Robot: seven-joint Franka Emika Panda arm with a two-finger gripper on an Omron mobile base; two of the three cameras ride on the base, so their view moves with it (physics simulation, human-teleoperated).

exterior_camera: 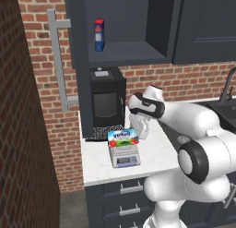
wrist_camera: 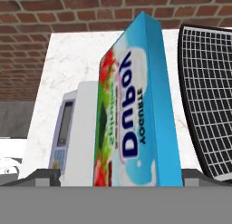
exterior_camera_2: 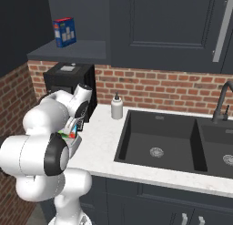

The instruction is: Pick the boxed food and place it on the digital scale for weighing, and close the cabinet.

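Red brick walls [exterior_camera_2: 182, 89] are backing a white marble counter [exterior_camera: 156, 151], dark base drawers [exterior_camera: 124, 190] are sitting beneath, and a black double sink [exterior_camera_2: 164, 140] with a dark tap [exterior_camera_2: 223, 101] is lying alongside.

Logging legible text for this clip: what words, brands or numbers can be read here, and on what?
"YOGURT": on the boxed food standing on the digital scale, seen rotated in the hand view.
Digital scale display: too blurred to read.
Red-and-blue box in the cabinet: markings too small to read.
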